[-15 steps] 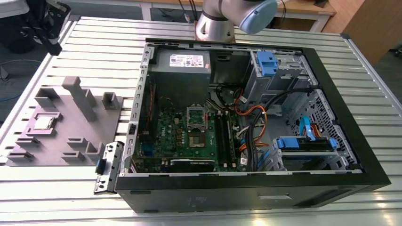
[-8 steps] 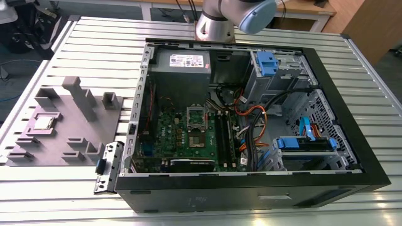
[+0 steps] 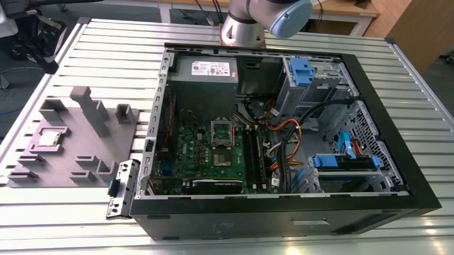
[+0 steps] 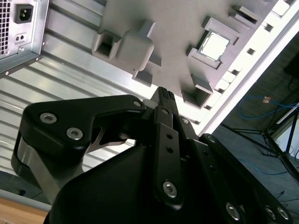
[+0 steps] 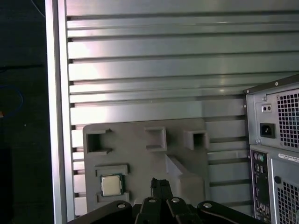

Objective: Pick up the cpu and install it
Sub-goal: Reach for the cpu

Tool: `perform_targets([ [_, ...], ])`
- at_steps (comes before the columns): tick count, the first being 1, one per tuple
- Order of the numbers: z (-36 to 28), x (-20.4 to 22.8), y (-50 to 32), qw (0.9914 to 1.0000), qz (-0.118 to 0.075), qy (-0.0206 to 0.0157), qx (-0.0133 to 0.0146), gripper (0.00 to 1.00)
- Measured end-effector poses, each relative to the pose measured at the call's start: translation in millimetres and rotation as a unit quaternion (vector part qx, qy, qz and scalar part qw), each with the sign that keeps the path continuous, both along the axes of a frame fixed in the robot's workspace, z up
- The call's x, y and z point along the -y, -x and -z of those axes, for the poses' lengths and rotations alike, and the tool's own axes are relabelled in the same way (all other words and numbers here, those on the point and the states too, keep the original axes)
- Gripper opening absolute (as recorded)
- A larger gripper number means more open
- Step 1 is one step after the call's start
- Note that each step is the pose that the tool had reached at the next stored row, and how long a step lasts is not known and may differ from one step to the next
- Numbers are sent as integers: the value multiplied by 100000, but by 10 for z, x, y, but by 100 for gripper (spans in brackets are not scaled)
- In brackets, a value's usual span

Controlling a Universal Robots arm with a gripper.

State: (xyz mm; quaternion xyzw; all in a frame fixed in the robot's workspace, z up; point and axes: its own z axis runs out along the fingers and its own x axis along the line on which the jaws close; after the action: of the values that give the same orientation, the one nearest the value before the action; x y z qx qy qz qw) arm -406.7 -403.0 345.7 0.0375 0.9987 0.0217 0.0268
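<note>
The cpu [image 3: 48, 139] is a small silver square lying in a pocket of the grey plastic tray [image 3: 92, 151], at the exterior view's left, beside the open computer case. Both wrist views look down on it, cpu [image 4: 215, 45] and cpu [image 5: 112, 185], seated flat in its recess. My gripper [image 4: 164, 95] hangs well above the tray [image 4: 173, 28] and touches nothing. Its black fingertips [image 5: 160, 184] are pressed together with nothing between them. On the green motherboard the dark square socket [image 3: 222, 158] lies bare, with its metal frame [image 3: 221, 127] raised.
The black case [image 3: 397, 159] holds a power supply [image 3: 206, 69], blue drive brackets [image 3: 301, 71] and loose cables [image 3: 284, 138]. The case's rear panel [image 5: 275, 140] stands beside the tray [image 5: 140, 158]. The slatted metal table [image 3: 106, 53] ends at an edge rail [image 5: 58, 93].
</note>
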Motion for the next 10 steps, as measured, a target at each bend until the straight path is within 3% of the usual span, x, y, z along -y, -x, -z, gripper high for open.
perform_targets([
  [10, 160, 9, 96, 100000, 149, -5, -139, 11],
])
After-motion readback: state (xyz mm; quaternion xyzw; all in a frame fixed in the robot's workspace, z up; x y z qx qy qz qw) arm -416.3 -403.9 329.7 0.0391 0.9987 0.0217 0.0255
